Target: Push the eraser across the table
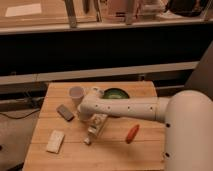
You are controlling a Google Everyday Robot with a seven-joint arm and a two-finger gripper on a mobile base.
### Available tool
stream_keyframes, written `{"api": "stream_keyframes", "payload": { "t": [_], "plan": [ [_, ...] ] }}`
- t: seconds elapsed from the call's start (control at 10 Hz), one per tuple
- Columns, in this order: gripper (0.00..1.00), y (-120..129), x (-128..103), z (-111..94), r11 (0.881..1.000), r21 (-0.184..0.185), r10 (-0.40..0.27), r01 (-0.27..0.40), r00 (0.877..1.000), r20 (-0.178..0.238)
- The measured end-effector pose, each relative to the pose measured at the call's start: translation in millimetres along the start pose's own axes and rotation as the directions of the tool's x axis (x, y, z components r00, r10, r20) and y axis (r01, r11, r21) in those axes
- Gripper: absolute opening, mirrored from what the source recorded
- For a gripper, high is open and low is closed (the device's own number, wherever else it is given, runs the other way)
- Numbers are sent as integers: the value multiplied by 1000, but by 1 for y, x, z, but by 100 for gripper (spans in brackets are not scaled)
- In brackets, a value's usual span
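The flat, dark gray rectangular eraser (65, 112) lies left-centre on the pale planked surface (117, 152); the pincer (88, 140), closed and empty, sits lower-centre.

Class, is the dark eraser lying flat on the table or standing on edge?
Lying flat: the eraser shows its broad face on the table. The gripper, jaws shut, hangs apart from it, near the table's middle.
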Motion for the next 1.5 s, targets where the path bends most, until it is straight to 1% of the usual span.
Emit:
{"api": "stream_keyframes", "payload": {
  "t": [0.1,0.4,1.0,1.5],
  "plan": [
    [0,-5,-4,3,1000,5,-5,5,1000,11],
    [0,-11,-5,8,1000,13,-9,8,999,32],
    [0,-26,-11,15,999,37,-15,12,998,68],
    [0,-37,-16,25,998,56,-25,19,995,100]
  ]
}}
